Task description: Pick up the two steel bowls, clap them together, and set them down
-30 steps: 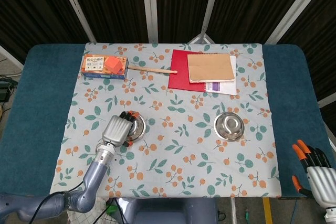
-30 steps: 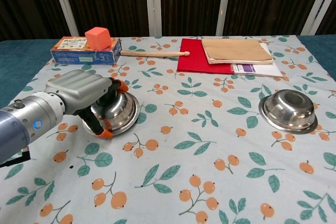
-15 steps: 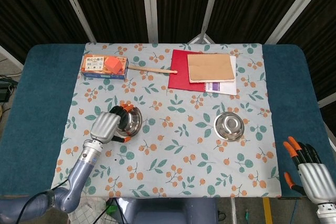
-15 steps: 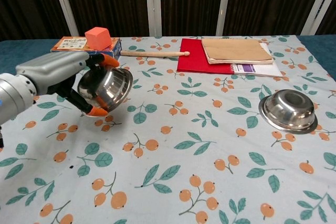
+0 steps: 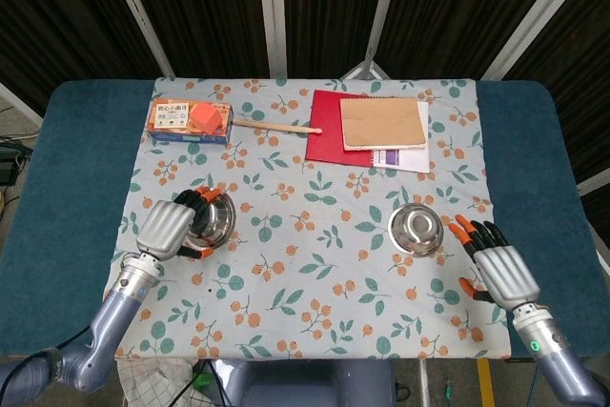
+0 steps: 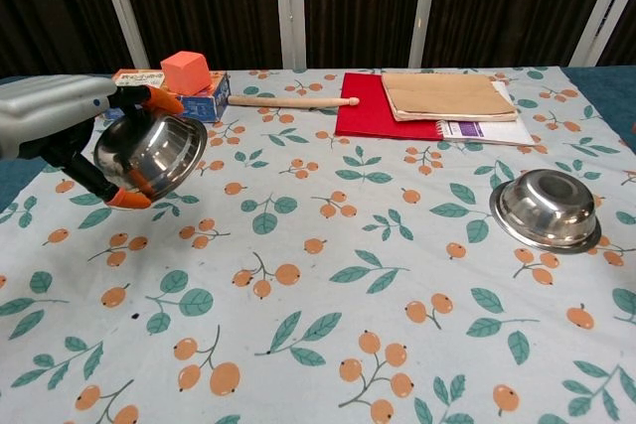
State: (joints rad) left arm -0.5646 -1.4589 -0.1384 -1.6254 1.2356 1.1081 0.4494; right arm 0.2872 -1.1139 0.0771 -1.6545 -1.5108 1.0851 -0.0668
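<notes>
My left hand (image 5: 169, 226) (image 6: 62, 121) grips a steel bowl (image 5: 212, 220) (image 6: 149, 153) by its rim and holds it lifted above the tablecloth, tilted on its side with the open side facing right. A second steel bowl (image 5: 416, 228) (image 6: 550, 208) lies upside down on the cloth at the right. My right hand (image 5: 499, 268) hovers just right of that bowl with its fingers spread, holding nothing; the chest view does not show it.
At the back left a printed box (image 5: 189, 122) carries an orange cube (image 5: 203, 117), with a wooden stick (image 5: 276, 125) beside it. A red folder (image 5: 326, 128) with a brown notebook (image 5: 383, 122) lies at the back right. The floral tablecloth (image 5: 315, 264) covers the table.
My left hand has lifted its bowl off the cloth and carried it left and up. My right hand has come in from the lower right edge toward the second bowl.
</notes>
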